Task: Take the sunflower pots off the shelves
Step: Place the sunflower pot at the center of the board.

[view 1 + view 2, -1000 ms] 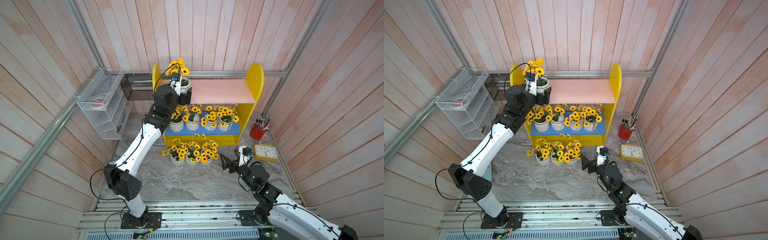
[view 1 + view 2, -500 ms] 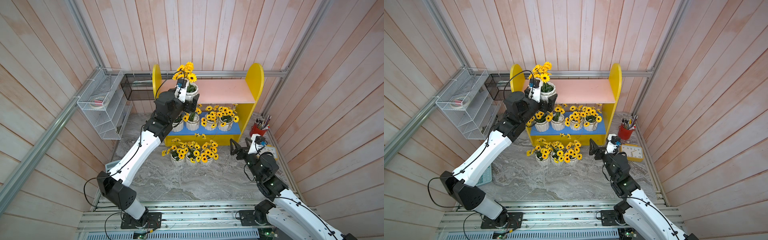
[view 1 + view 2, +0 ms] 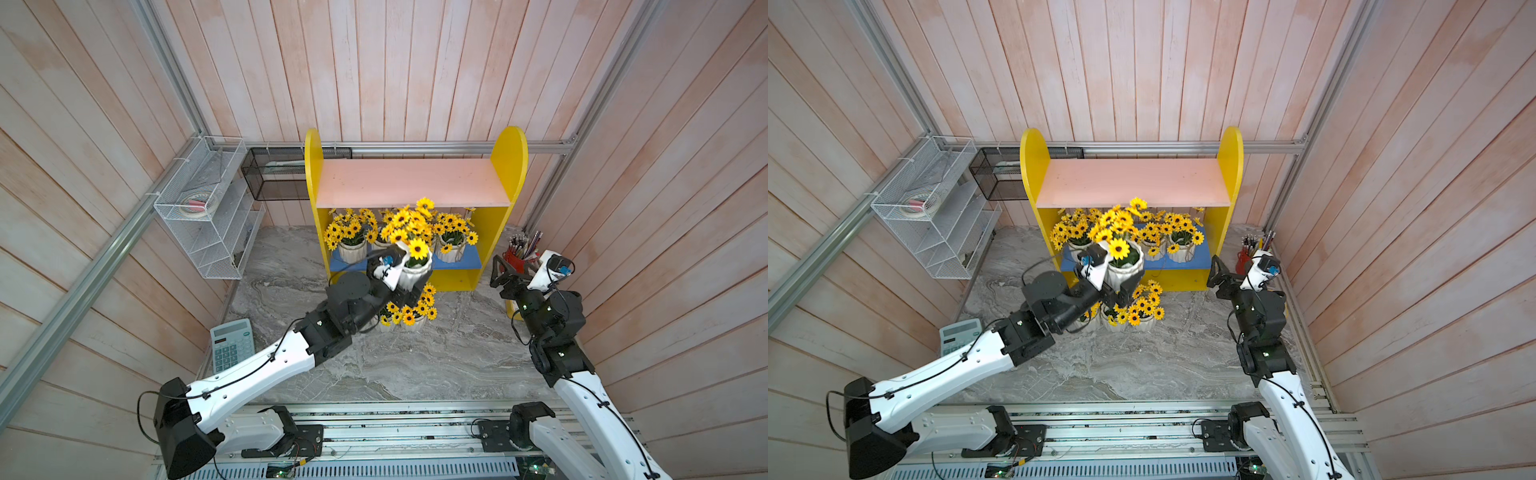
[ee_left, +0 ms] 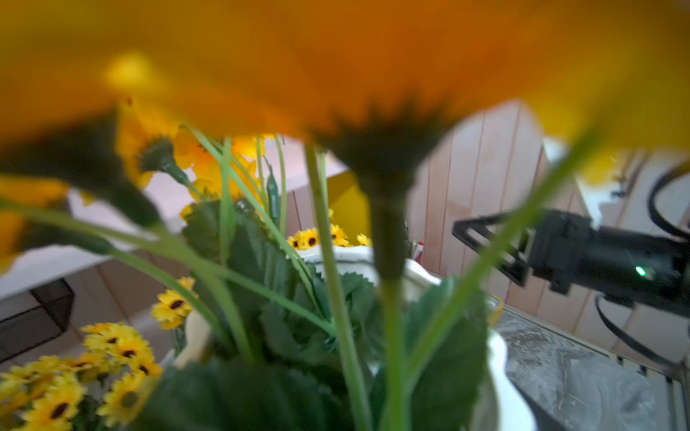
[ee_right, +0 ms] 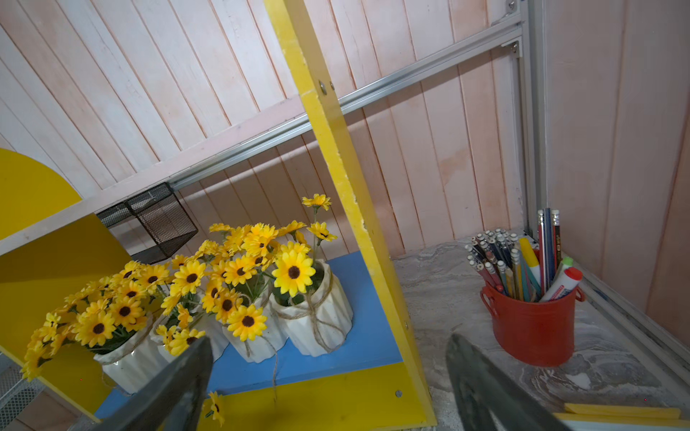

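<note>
My left gripper [image 3: 409,284] is shut on a sunflower pot [image 3: 417,272], held upright in the air in front of the shelves [image 3: 509,166]. The same held pot [image 3: 1126,270] hangs above the pots on the floor [image 3: 1133,318]. In the left wrist view its stems and leaves [image 4: 298,336] fill the frame and hide the jaws. The pink upper board [image 3: 411,183] is bare. Several pots [image 5: 313,317] stand on the blue lower board [image 5: 366,336]. My right gripper [image 5: 328,341] is open and empty, by the shelves' right panel.
A red pencil cup [image 3: 517,257] stands right of the shelves, close to my right gripper [image 3: 500,272]. A white wire rack [image 3: 208,216] and a black mesh basket [image 3: 274,178] hang at the back left. A calculator [image 3: 232,345] lies on the floor at the left.
My left gripper has carried the pot off the left end of the pink board, down and forward. My right arm has swung right and up, toward the shelves' right side.
</note>
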Robot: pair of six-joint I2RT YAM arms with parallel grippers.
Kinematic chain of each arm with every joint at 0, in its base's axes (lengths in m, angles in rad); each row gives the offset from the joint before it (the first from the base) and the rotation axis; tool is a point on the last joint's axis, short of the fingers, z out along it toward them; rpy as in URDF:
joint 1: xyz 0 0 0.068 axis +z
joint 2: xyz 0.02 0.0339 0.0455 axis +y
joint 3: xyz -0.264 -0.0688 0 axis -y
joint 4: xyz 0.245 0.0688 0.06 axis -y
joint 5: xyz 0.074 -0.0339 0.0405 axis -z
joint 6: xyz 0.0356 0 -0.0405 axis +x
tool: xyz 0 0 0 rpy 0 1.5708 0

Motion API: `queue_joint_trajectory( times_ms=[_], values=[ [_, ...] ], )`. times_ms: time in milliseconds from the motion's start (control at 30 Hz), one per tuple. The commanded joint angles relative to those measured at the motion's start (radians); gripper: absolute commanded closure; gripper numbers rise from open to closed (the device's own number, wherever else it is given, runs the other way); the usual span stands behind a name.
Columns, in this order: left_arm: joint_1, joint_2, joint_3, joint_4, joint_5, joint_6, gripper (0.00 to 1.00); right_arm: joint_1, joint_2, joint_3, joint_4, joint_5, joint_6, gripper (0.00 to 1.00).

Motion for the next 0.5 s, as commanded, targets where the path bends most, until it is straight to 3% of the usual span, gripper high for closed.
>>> queue_joint_trajectory(
  times_ms=[0, 100, 233, 467],
  values=[
    [-0.104, -0.039, -0.173, 0.249, -0.097, -0.015, 1.0, -0.044, -0.001, 0.018, -0.03, -0.087, 0.047, 0.03],
    [-0.191, -0.019, -0.325, 0.417, -0.131, -0.03, 1.0, -0.05, -0.018, -0.004, -0.034, -0.099, 0.044, 0.03],
    [-0.294, 0.086, -0.423, 0.635, -0.205, 0.034, 1.0, -0.049, -0.044, -0.035, -0.048, -0.106, 0.049, 0.04],
    [-0.324, 0.339, -0.456, 0.961, -0.15, 0.036, 1.0, -0.05, -0.081, -0.069, -0.077, -0.115, 0.047, 0.06]
  ],
)
